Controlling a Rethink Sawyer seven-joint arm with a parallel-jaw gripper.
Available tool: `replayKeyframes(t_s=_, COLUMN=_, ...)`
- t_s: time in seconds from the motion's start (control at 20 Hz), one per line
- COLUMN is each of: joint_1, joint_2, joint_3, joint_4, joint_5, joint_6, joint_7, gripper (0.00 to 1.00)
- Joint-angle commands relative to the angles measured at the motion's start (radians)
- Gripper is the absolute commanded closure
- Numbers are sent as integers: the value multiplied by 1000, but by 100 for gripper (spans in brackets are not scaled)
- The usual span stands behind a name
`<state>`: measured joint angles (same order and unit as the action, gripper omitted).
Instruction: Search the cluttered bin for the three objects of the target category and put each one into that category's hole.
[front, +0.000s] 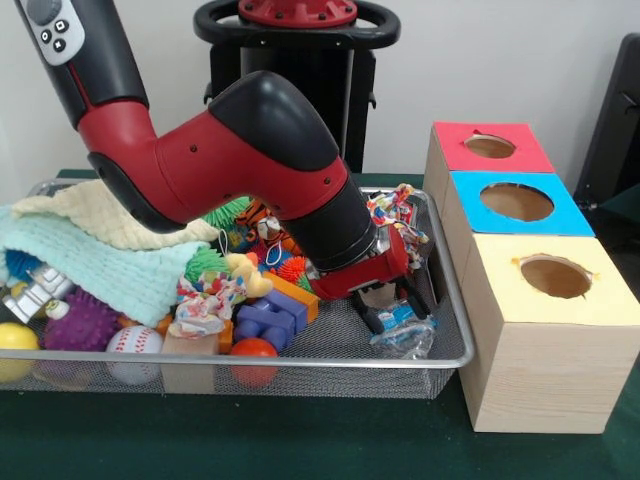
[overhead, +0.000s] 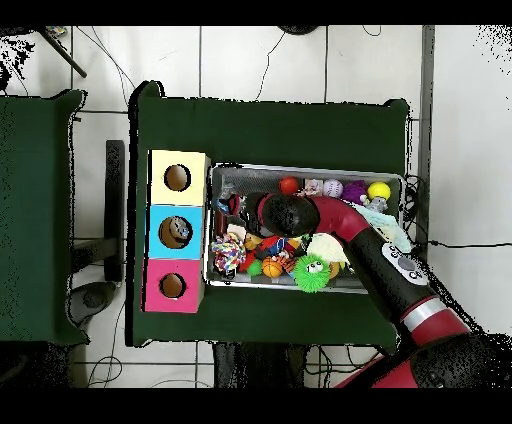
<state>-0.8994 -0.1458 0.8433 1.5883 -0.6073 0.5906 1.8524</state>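
Observation:
The cluttered bin (front: 300, 362), a shallow silver wire basket, is full of toys; it also shows in the overhead view (overhead: 300, 169). My red and black arm reaches down into its right end. My gripper (front: 385, 308) is low over the mesh floor, next to a crinkled clear plastic item (front: 402, 337). I cannot tell whether the gripper holds anything. Three wooden boxes stand beside the bin, each with a round hole: a red-topped one (front: 490, 147), a blue-topped one (front: 517, 203) and a yellow-topped one (front: 553, 275).
In the bin lie a baseball (front: 133, 350), a yellow ball (front: 15, 345), a purple spiky ball (front: 80, 322), a red ball (front: 253, 358), a blue block (front: 265, 318), knotted rope toys (front: 205, 305), a mint cloth (front: 100, 260) and a striped plush (front: 262, 220).

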Motion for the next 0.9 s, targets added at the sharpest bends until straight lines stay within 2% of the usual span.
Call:
replayKeyframes(t_s=0.05, joint_1=1, joint_2=9, joint_3=29, joint_4=-2, joint_5=-32, joint_6=72, joint_7=-259, gripper=0)
replayKeyframes(t_s=0.2, joint_1=67, joint_2=-84, joint_3=-106, joint_4=-41, joint_5=-81, joint_6=38, joint_7=-93, gripper=0)
replayKeyframes(t_s=0.25, joint_1=75, joint_2=-95, joint_3=-122, joint_4=-47, joint_5=-86, joint_6=27, joint_7=-69, gripper=0)
replayKeyframes(t_s=0.4, joint_1=94, joint_2=-115, joint_3=-153, joint_4=-49, joint_5=-82, joint_6=6, joint_7=-32, gripper=0)
replayKeyframes(t_s=0.9, joint_1=120, joint_2=-116, joint_3=-193, joint_4=-37, joint_5=-47, joint_6=-39, joint_7=10, gripper=0)
